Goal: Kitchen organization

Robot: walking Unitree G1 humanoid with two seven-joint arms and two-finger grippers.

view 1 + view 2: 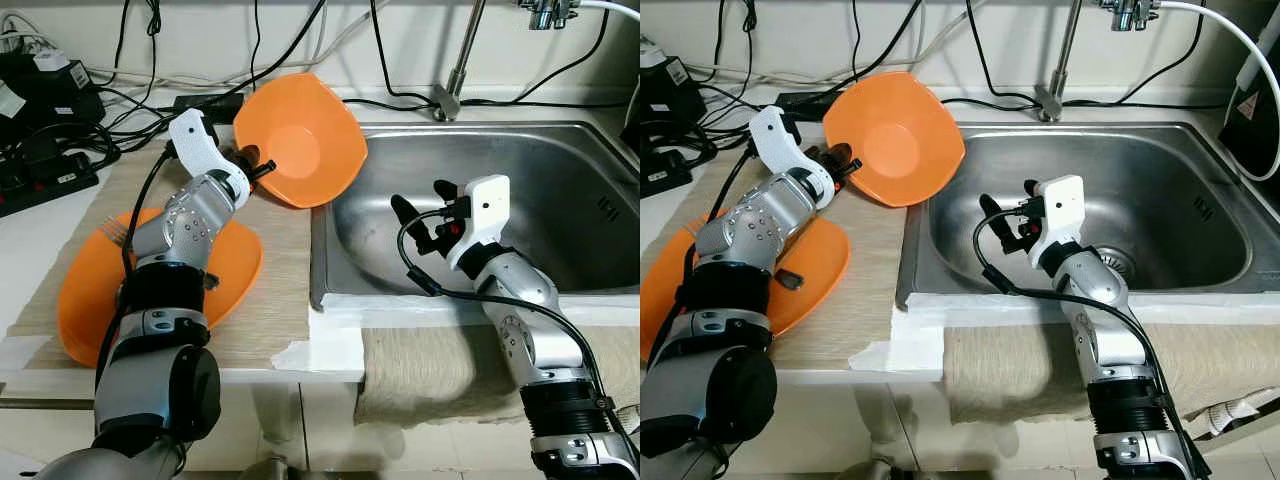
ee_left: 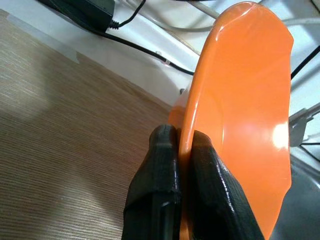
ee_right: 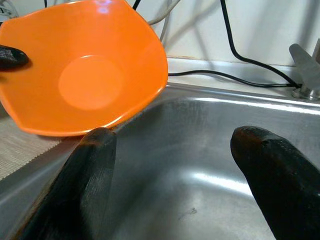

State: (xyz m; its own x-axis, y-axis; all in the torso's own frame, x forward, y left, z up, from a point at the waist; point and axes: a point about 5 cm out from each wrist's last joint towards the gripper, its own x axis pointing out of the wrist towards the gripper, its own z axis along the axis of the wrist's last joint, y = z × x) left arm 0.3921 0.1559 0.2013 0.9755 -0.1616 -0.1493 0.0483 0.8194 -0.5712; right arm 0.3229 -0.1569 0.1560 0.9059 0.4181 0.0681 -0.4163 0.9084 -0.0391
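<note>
two orange dishes are out on your counter, and neither looks put away yet. nearest you, the orange plate (image 1: 85,300) lies flat on the woven mat (image 1: 270,300), partly hidden under your left forearm, with a fork (image 1: 113,232) resting on its far edge. beyond it, your left gripper (image 1: 262,168) is pinched tight on the rim of the orange bowl (image 1: 300,140); the wrist view shows both black fingers (image 2: 165,165) pressed onto either side of that thin rim. the bowl is lifted and tilted up on edge, its hollow facing the sink (image 1: 560,150), its lower side hanging just over the sink's left lip.

your right gripper (image 1: 420,225) hovers above the basin with its fingers spread wide and nothing between them, aimed toward the bowl.

as a judgement, you are early to midway: the bowl is picked up and looks headed for the sink or a handover, while the plate and fork are untouched.

the bowl is glossy, smooth plastic with a softly squared rim and a flat round base, and it looks clean and empty. farther back, the faucet (image 1: 462,60) rises behind the basin, and black cables (image 1: 60,150) crowd the wall side of the counter.
</note>
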